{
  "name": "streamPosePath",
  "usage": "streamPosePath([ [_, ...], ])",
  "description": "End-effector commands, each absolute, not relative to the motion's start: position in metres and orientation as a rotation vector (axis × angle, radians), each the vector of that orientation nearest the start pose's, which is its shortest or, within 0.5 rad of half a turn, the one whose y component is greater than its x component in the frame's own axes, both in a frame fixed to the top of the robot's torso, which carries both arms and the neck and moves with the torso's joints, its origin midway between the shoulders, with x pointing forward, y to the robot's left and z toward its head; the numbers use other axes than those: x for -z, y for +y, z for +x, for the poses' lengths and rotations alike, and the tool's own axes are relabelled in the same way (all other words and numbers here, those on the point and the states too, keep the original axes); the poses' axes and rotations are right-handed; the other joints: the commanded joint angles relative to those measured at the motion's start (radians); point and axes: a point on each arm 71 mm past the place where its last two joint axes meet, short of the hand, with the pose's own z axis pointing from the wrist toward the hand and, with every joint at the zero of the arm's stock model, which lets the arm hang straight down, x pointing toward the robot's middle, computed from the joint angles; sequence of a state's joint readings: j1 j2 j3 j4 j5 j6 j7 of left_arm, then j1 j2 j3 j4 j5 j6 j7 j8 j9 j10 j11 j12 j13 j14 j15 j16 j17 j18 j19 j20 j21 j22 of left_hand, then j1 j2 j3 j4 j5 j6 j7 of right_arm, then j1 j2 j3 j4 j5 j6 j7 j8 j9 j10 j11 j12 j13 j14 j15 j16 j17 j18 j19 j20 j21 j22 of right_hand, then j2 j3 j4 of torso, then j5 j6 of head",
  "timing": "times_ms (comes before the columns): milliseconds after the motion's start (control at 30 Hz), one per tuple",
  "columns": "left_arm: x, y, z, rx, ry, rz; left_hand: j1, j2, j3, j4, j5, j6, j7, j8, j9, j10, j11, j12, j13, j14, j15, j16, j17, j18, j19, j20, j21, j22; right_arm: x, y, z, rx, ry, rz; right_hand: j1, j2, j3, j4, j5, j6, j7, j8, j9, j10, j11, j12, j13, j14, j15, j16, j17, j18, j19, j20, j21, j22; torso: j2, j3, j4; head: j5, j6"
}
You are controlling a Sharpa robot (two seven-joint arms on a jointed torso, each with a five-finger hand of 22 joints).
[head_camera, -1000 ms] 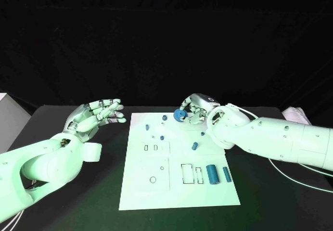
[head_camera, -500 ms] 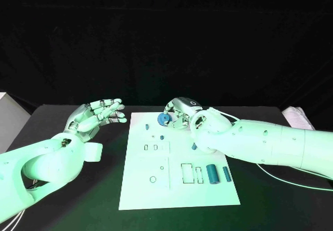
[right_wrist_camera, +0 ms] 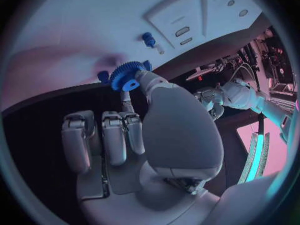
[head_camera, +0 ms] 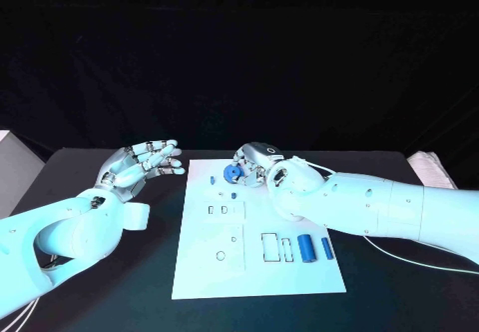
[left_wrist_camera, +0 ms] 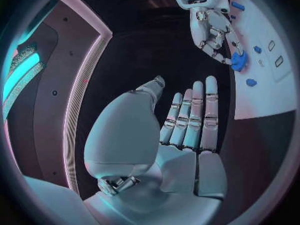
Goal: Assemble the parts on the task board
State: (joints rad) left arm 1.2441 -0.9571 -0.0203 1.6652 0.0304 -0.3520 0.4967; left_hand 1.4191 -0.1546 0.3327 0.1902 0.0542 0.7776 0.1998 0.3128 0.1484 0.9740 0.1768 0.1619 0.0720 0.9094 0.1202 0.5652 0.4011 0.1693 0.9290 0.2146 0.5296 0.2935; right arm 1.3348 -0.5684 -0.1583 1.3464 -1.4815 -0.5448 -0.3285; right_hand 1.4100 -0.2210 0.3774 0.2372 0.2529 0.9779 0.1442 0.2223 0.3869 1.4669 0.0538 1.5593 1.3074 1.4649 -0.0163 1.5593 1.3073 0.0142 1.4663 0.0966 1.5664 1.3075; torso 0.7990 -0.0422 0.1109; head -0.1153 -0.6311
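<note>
Right robot hand [head_camera: 255, 164], pinching the blue gear [head_camera: 232, 173], has moved left; left robot hand [head_camera: 142, 164] stays spread, holding nothing

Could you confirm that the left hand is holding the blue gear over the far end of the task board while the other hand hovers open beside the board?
Not quite: it is the right hand that holds the blue gear over the far end of the task board, as the head view and right wrist view show. The left hand is the one that hovers open beside the board.
</note>
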Motion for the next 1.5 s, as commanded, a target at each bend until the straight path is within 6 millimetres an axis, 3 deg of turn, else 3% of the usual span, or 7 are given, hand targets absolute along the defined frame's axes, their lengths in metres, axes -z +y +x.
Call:
streamPosePath([
  [33, 0.1319, 0.2253, 0.4717, 1.649, 1.259, -1.046, -0.004, 0.003, 0.002, -0.001, -0.003, -0.005, 0.036, 0.006, 0.001, -0.006, 0.002, 0.003, -0.001, -0.007, 0.002, 0.003, 0.002, 0.009, -0.007, -0.002, 0.003, 0.001, 0.1553, -0.1233, 0.5266, -0.507, 1.476, -0.092, 0.003, 0.011, 0.006, -0.001, -0.002, 0.021, -0.015, 0.001, 0.011, 0.097, -0.005, 0.003, 0.255, 0.102, -0.004, 0.006, 0.245, -0.014, 0.105, -0.007, 0.004, 0.263, 0.000, -0.0001, 0.0015, 0.001, -0.004],
  [867, 0.1321, 0.2254, 0.4718, 1.649, 1.263, -1.048, -0.004, 0.003, 0.002, -0.001, -0.003, -0.005, 0.036, 0.006, 0.001, -0.006, 0.002, 0.003, -0.001, -0.007, 0.002, 0.003, 0.002, 0.009, -0.007, -0.002, 0.003, 0.001, 0.1611, -0.1212, 0.5336, -0.462, 1.493, -0.119, -0.014, 0.002, 0.015, -0.003, -0.011, 0.010, -0.010, -0.007, 0.010, 0.092, -0.001, -0.005, 0.248, 0.101, -0.001, 0.005, 0.241, -0.014, 0.105, -0.005, 0.004, 0.263, -0.002, 0.0000, 0.0005, 0.010, -0.008],
  [1100, 0.1324, 0.2253, 0.4719, 1.646, 1.267, -1.050, -0.004, 0.003, 0.002, -0.002, -0.003, -0.006, 0.036, 0.006, 0.001, -0.007, 0.002, 0.003, -0.001, -0.008, 0.002, 0.005, 0.002, 0.009, -0.008, -0.002, 0.006, 0.003, 0.1627, -0.1175, 0.5333, -0.480, 1.502, -0.120, -0.072, -0.017, 0.001, 0.016, -0.031, -0.018, 0.003, -0.030, 0.006, 0.081, 0.011, -0.019, 0.236, 0.100, 0.010, 0.004, 0.237, -0.014, 0.105, 0.004, 0.004, 0.263, -0.001, -0.0003, -0.0001, 0.010, -0.009],
  [1500, 0.1330, 0.2255, 0.4726, 1.643, 1.272, -1.053, -0.005, 0.003, 0.002, -0.002, -0.004, -0.007, 0.036, 0.005, 0.001, -0.008, 0.002, 0.003, -0.001, -0.009, 0.002, 0.006, 0.003, 0.009, -0.009, -0.002, 0.007, 0.003, 0.1635, -0.1189, 0.5354, -0.468, 1.504, -0.107, -0.085, -0.015, -0.003, 0.023, -0.030, -0.020, 0.004, -0.033, 0.006, 0.077, 0.012, -0.024, 0.232, 0.100, 0.012, 0.003, 0.235, -0.014, 0.103, 0.006, 0.003, 0.262, -0.001, -0.0001, 0.0003, 0.004, -0.010],
])
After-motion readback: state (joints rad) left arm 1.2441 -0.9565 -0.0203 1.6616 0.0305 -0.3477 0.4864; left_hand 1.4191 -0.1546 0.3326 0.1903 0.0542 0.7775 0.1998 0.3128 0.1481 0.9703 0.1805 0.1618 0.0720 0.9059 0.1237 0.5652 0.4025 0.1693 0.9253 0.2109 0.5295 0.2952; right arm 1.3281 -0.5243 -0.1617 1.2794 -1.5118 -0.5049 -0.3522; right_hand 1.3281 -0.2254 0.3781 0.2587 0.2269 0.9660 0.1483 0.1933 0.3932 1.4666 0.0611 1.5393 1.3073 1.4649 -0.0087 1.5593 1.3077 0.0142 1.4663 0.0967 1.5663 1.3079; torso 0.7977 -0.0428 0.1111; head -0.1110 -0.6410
